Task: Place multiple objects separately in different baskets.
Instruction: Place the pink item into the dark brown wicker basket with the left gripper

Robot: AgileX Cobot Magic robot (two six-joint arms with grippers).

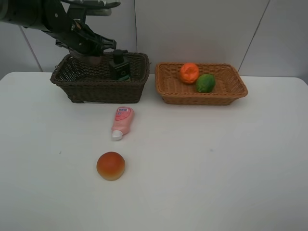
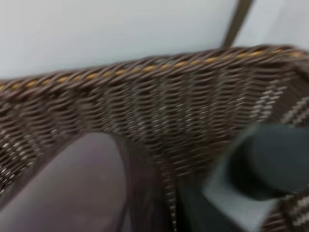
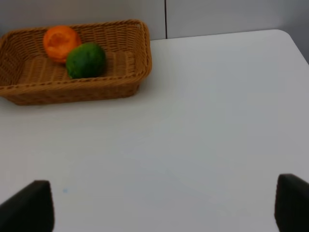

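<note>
Sorting by kind: left gripper (image 1: 92, 53), jaws pressed together, hangs over dark basket (image 1: 96, 91) beside bottle (image 1: 119, 65), perhaps pinching blurred mauve cup (image 2: 67, 188); right gripper (image 3: 164, 208) spread, idle. Orange (image 1: 189, 72) and lime (image 1: 205, 83) share tan basket (image 1: 202, 98); tube (image 1: 121, 122) and peach (image 1: 110, 165) wait on table (image 1: 216, 168).

this looks like my lab test bench: a plain white table (image 1: 231, 183) set against pale wall panels (image 1: 202, 29). my black robot arm (image 1: 48, 19) shows above a dark basket (image 1: 98, 91), beside a tan basket (image 1: 202, 96).
</note>
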